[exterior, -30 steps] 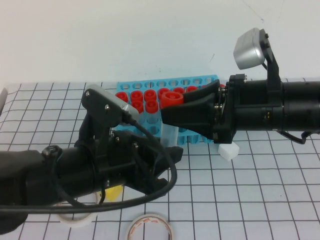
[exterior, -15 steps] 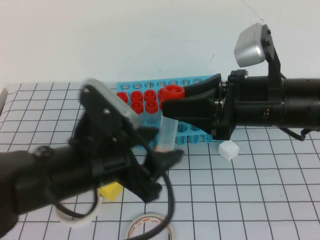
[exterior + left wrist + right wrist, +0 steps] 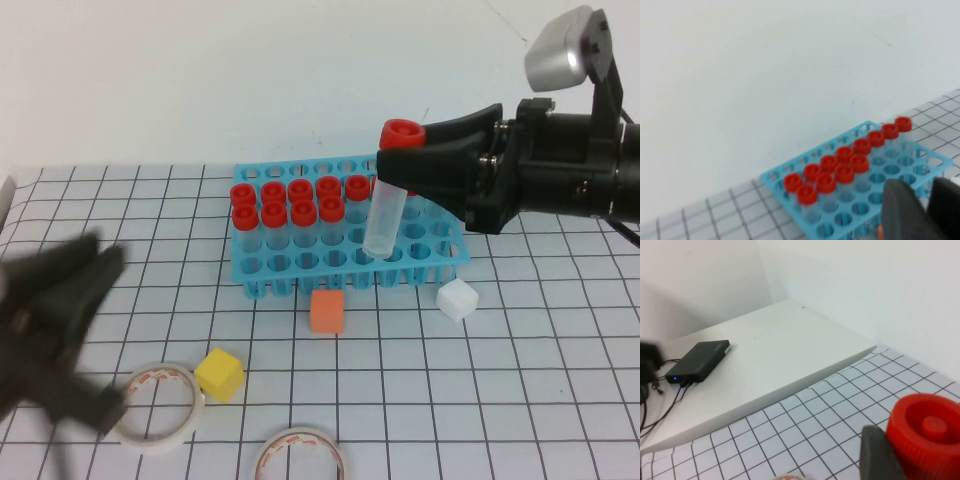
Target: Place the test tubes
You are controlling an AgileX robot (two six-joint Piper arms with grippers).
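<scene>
1. Pulled back since the earlier frame, the left claw (image 3: 75, 320) is a blur at the counter's (image 3: 560, 400) 8 o'clock; its grip cannot be told.
2. The right claw (image 3: 405, 150), now higher, clamps a red-capped test tube (image 3: 386, 205) near its cap.
3. That test tube hangs tilted over the blue rack (image 3: 340, 262), toward its 3 o'clock end.
4. An orange cube (image 3: 327, 311) sits at the blue rack's 6 o'clock.

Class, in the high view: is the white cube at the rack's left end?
No, the white cube lies by the blue test tube rack's right front corner.
</scene>
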